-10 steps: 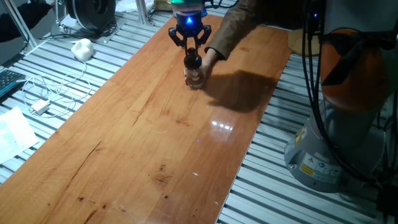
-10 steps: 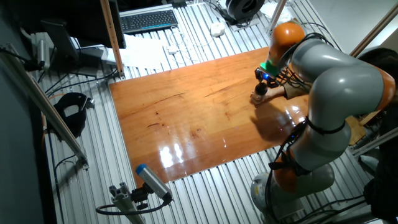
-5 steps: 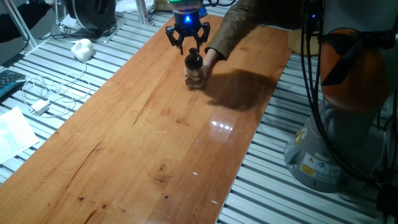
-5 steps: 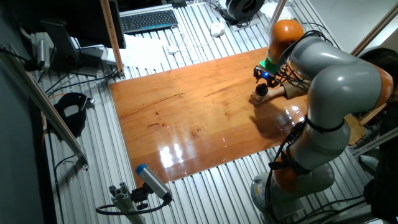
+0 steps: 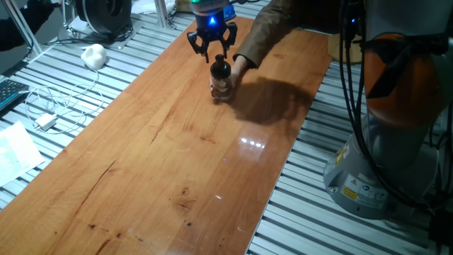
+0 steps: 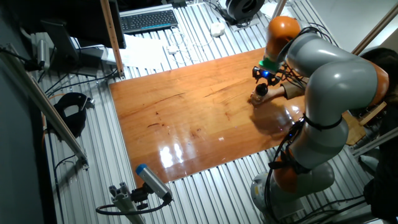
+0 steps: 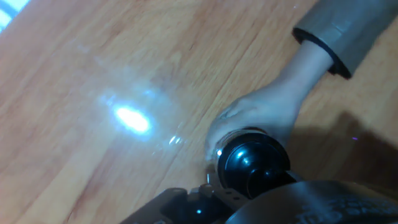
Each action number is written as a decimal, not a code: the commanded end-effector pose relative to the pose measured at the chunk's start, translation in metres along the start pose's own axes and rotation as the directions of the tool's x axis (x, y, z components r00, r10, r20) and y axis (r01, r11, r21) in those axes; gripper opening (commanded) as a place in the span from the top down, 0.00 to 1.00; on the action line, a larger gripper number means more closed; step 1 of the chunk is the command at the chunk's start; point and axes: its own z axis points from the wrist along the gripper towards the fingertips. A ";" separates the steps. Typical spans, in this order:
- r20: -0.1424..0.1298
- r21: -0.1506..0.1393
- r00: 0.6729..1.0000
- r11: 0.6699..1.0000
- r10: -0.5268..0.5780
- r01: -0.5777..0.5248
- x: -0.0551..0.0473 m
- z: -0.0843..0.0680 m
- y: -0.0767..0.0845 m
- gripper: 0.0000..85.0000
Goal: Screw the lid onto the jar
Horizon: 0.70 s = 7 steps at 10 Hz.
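Note:
The small clear jar (image 5: 221,87) stands on the wooden table (image 5: 163,149) at its far end, with the black lid (image 5: 220,69) sitting on top of it. My gripper (image 5: 211,49) hangs just above the lid, open, with nothing between its fingers. The other fixed view shows the gripper (image 6: 262,76) above the lid (image 6: 262,89) and the jar (image 6: 257,98). From the hand view I look straight down on the lid (image 7: 252,162) with its knob. A person's hand (image 7: 261,112) grips the jar from behind.
The person's sleeved arm (image 5: 265,25) reaches in from the far right. White cables (image 5: 53,106) and a white object (image 5: 93,55) lie on the slatted surface left of the table. The robot base (image 5: 396,134) stands at the right.
My gripper was around the lid one second ago. It has let go and stayed at almost the same height. The lid stays on the jar, and the hand still holds the jar.

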 end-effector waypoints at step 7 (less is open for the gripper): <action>0.032 0.030 0.674 0.674 -0.738 0.738 -0.004 0.004 0.000 0.60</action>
